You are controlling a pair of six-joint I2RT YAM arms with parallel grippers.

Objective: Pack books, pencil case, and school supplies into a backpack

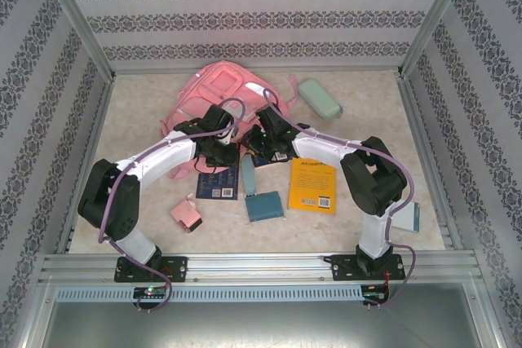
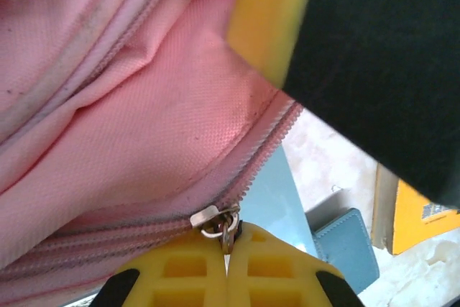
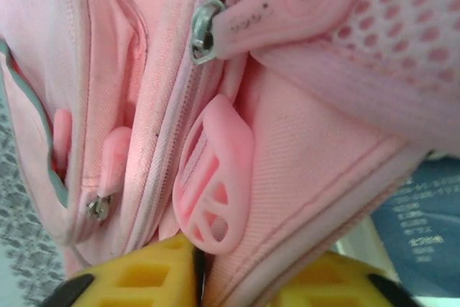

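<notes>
The pink backpack lies at the back middle of the table. My left gripper is shut on the metal zipper pull of its zip. My right gripper is closing on a fold of the backpack's pink fabric, beside a pink rubber pull tab. Both grippers meet at the bag's near edge, the left gripper and the right gripper. The mint pencil case lies to the bag's right. A yellow-orange book and a navy book lie in front; another navy book sits under the right arm.
A slim light-teal bar, a dark-teal block and a pink boxy piece lie on the near table. A pale grey-blue rectangle rests by the right arm's base. Patterned walls enclose three sides.
</notes>
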